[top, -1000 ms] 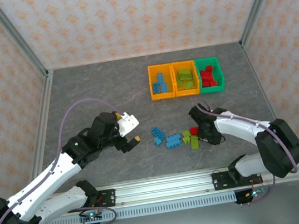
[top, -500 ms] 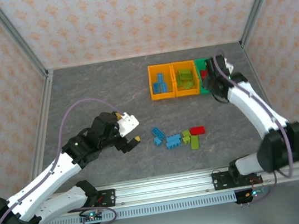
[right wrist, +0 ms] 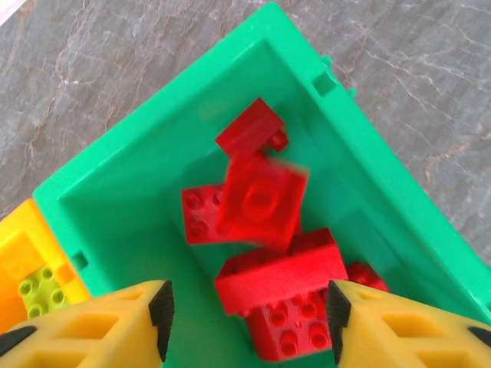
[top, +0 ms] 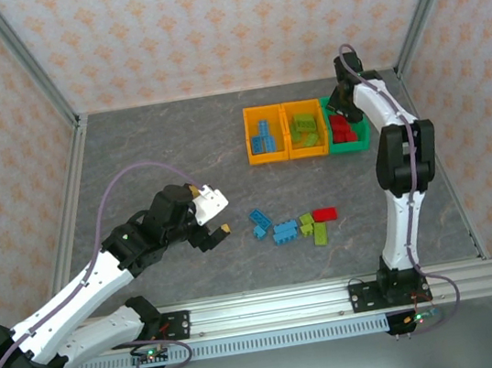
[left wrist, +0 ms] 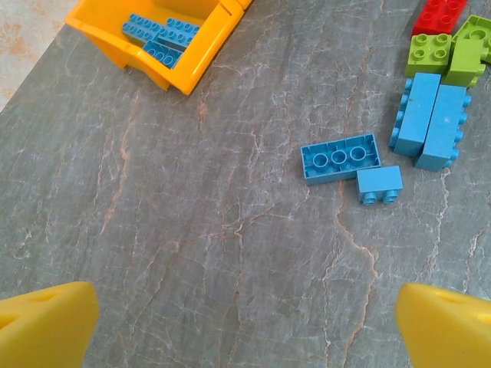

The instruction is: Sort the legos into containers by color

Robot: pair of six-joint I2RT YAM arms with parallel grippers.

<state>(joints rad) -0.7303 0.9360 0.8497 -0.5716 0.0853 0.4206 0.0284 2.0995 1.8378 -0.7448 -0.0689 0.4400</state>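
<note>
Holding red legos (right wrist: pixel 265 203), green bin (right wrist: pixel 130 176), orange-yellow bins (top: pixel 250 137), blue legos (top: pixel 265 137), lime legos (top: pixel 304 129)

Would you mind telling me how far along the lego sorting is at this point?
Done: the left orange bin holds blue bricks, the middle orange bin lime ones, the green bin red ones. In hand: the right end effector, open above it, with a blurred red brick apparently dropping in. Left: loose blue bricks, lime bricks and one red brick on the table by the open left end effector.

The left fingers (left wrist: pixel 46 322) gape wide; the right fingers (right wrist: pixel 92 326) stand parted, right arm (top: pixel 396 154) outstretched.
</note>
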